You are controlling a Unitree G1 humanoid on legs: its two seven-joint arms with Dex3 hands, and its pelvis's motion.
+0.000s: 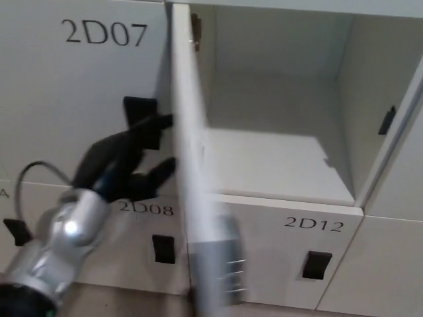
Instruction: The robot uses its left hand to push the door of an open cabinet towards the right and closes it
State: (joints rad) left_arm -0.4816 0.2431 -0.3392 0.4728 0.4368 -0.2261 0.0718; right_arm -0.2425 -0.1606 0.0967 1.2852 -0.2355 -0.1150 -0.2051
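The left hand (129, 162) is being held against the outer face of the open cabinet door (192, 165), its black fingers (158, 122) spread and gripping nothing. The door is being seen nearly edge-on and blurred, standing between the hand and the empty cabinet (277, 165). Lockers marked 2D07 (104, 33), 2D08 (147, 209) and 2D12 (314, 224) are being shown around it.

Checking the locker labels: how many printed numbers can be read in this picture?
3: 2D07 at top left, 2D08 lower left by the left hand, 2D12 under the open compartment. Others may be hidden or cut off.
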